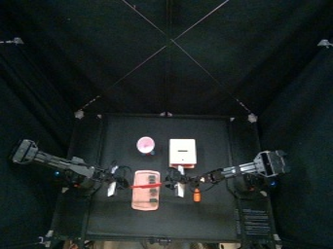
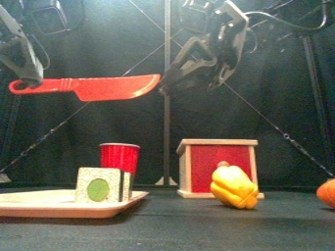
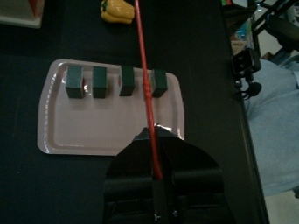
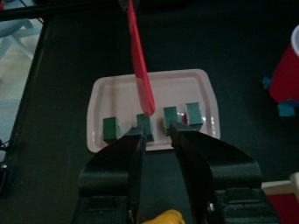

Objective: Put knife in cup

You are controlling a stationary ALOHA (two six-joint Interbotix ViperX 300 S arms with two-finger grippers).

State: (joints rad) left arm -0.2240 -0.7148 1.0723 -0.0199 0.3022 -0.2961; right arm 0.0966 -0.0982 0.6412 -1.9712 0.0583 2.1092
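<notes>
A long slim red knife (image 2: 92,88) hangs level, high above the table. My left gripper (image 2: 23,71) is shut on its handle end, and in the left wrist view the knife (image 3: 145,79) runs out from between the jaws of that gripper (image 3: 156,144) over the tray. My right gripper (image 4: 163,133) stands open, with the knife's free tip (image 4: 139,66) just ahead of one fingertip and not gripped. The cup (image 1: 146,146) stands upright at the table's back, beside the white box; it also shows low down as the cup (image 2: 119,157).
A pink tray (image 1: 146,189) with several green blocks (image 3: 100,81) lies below the knife. A box (image 2: 218,167) stands right of the cup. A yellow toy pepper (image 2: 233,186) and an orange piece (image 2: 327,193) lie at the front right.
</notes>
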